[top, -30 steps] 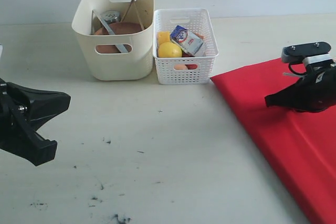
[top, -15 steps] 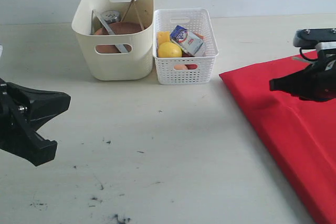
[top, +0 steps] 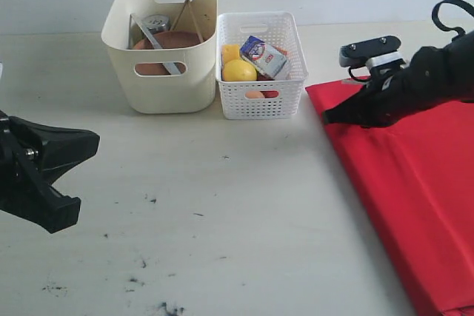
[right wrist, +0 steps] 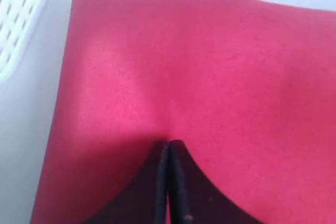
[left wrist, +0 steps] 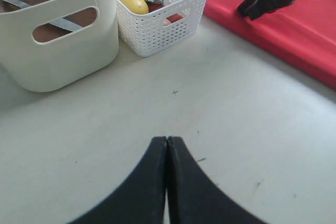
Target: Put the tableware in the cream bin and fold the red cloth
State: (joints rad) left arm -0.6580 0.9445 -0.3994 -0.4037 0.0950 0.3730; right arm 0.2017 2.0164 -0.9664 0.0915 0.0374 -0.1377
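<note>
Fold stage: right tool (right wrist: 169,146) on red cloth (top: 415,197).
I saw the right tool clenched empty and pressing on the red cloth at 3 o'clock; the left tool (left wrist: 167,141) was clenched empty; tableware (top: 169,41) lay in the cream bin (top: 167,88) at 11 o'clock.

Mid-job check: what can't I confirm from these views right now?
- red cloth: its right and near parts run off the exterior view's edges, so the fold is unconfirmed.
- cream bin: its walls hide most of the tableware in the exterior and left wrist views.
- right end effector: shut, but its tips cover the contact in the right wrist view. How hard it is pressing the cloth is unclear.
</note>
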